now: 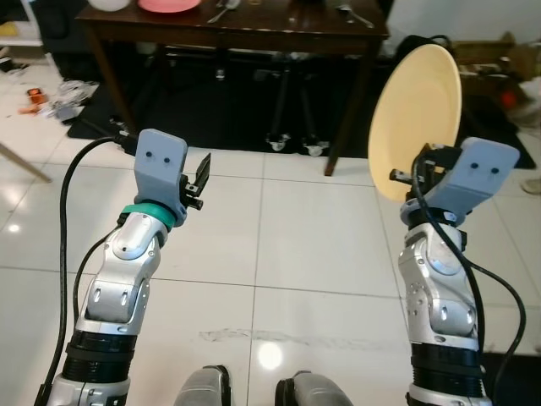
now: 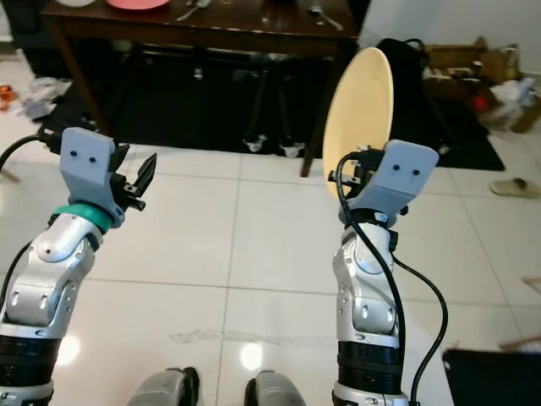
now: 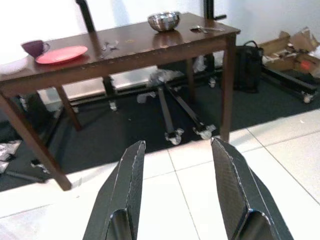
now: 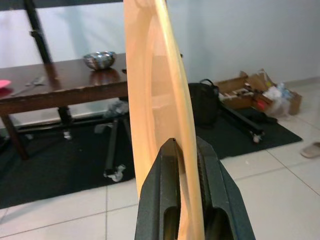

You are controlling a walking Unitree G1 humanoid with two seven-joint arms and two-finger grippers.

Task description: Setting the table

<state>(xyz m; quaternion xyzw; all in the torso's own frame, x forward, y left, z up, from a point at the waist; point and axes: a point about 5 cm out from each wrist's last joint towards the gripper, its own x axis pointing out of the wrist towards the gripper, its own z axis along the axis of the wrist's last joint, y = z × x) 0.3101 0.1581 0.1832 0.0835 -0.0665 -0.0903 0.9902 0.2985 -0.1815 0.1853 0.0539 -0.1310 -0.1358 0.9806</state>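
Home room, lived-in and cluttered. White tiled floor (image 1: 279,245), dark rug (image 3: 130,125) under a dark wooden worktop (image 3: 125,47) carrying tableware: pink plate (image 3: 61,54), purple cup (image 3: 34,47), steel bowl (image 3: 164,21), cutlery (image 3: 205,29). Wheeled stand legs (image 3: 175,112) below it. Open cardboard boxes (image 4: 255,90) and a black bag (image 4: 205,102) by the white wall; slipper (image 2: 512,188) on the floor.

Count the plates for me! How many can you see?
2. The yellow plate is held upright in the right claw. The pink plate lies on the brown table, beside a purple cup. Others may be hidden.
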